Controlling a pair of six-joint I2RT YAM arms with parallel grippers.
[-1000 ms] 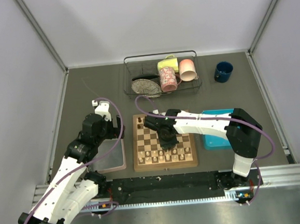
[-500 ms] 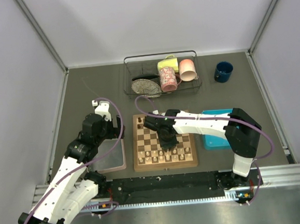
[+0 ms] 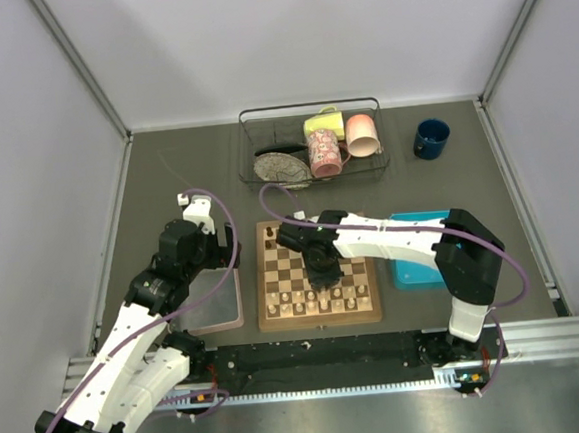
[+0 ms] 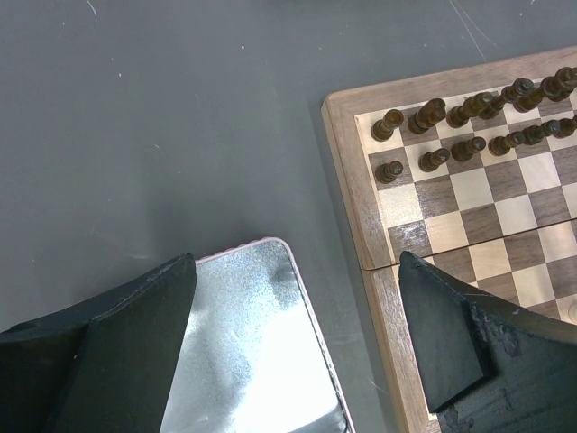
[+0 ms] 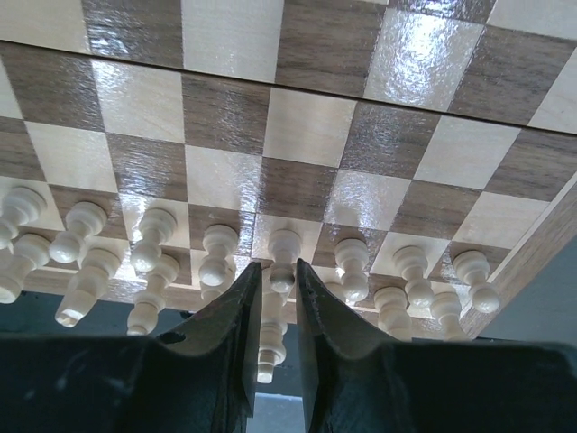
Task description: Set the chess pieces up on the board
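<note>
Right gripper (image 5: 272,271) low over near edge of board (image 3: 321,321); fingers narrow, cream piece (image 5: 270,347) in gap, gripped or free: cannot tell; risk: lift drags it, tips clip packed cream row (image 5: 219,257), pieces topple; left gripper (image 4: 296,298) wide, empty, beside board.

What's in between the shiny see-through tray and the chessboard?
Nothing: only a bare strip of grey table separates tray and board, clearest in the left wrist view.
</note>
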